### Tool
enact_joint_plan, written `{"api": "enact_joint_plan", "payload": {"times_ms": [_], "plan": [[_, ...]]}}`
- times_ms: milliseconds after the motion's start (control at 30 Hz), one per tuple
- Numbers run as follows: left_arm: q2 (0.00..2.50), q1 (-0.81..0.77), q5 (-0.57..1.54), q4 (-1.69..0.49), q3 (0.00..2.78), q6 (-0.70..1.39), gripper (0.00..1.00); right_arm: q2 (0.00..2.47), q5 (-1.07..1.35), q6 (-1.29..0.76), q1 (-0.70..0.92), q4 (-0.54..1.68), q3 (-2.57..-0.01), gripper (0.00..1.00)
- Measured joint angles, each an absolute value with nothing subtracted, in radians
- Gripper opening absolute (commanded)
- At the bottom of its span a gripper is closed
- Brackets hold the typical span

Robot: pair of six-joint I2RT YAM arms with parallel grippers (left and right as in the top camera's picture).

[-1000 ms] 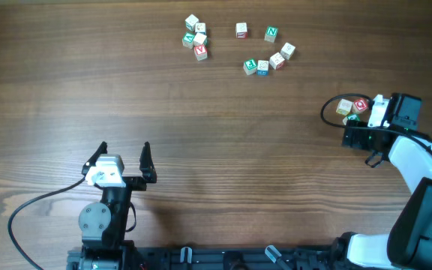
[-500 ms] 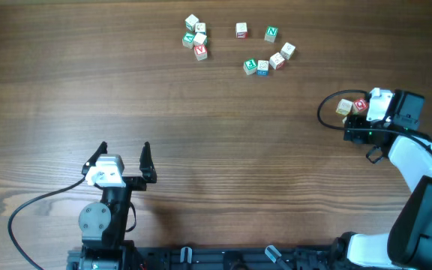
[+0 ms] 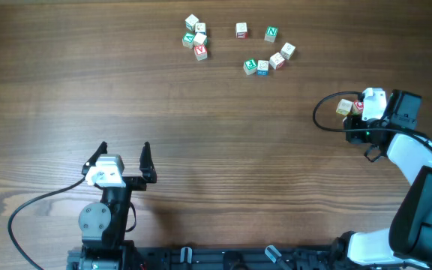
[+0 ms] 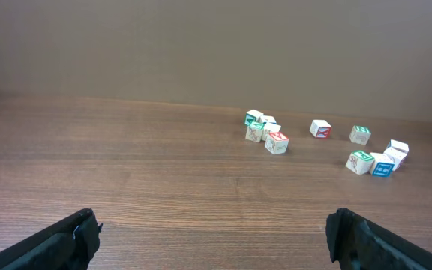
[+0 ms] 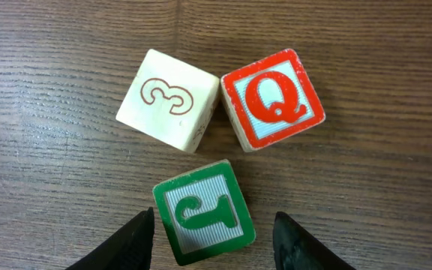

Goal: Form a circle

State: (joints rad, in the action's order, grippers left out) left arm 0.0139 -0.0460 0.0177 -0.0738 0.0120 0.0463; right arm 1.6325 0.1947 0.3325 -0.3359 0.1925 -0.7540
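The right tool (image 5: 213, 217) is seen open astride the green block (image 5: 203, 214) at the far right of the overhead frame, near the 3 block (image 5: 169, 99) and the Q block (image 5: 274, 99). The left tool (image 3: 124, 152) is seen open at lower left.

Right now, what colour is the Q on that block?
Red, on the Q block, with a red border; the right wrist view shows it best.

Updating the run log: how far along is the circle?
Done: a loose arc of six blocks up top. In hand: right gripper straddles the green block, jaws not yet touching. To do: that block, the 3 and Q beside it, plus the bunched cluster of five. Left gripper idle, open.
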Motion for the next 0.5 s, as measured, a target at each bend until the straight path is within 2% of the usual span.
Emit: {"api": "enact_joint_plan", "payload": {"times_ms": [67,500], "plan": [[0.014,-0.046,0.018,-0.074,0.012,0.046,1.0,1.633,0.195,0.341,-0.336,0.186,-0.754,0.42],[0.014,-0.046,0.018,-0.074,0.012,0.046,1.0,1.633,0.199,0.358,-0.336,0.178,-0.754,0.3]]}}
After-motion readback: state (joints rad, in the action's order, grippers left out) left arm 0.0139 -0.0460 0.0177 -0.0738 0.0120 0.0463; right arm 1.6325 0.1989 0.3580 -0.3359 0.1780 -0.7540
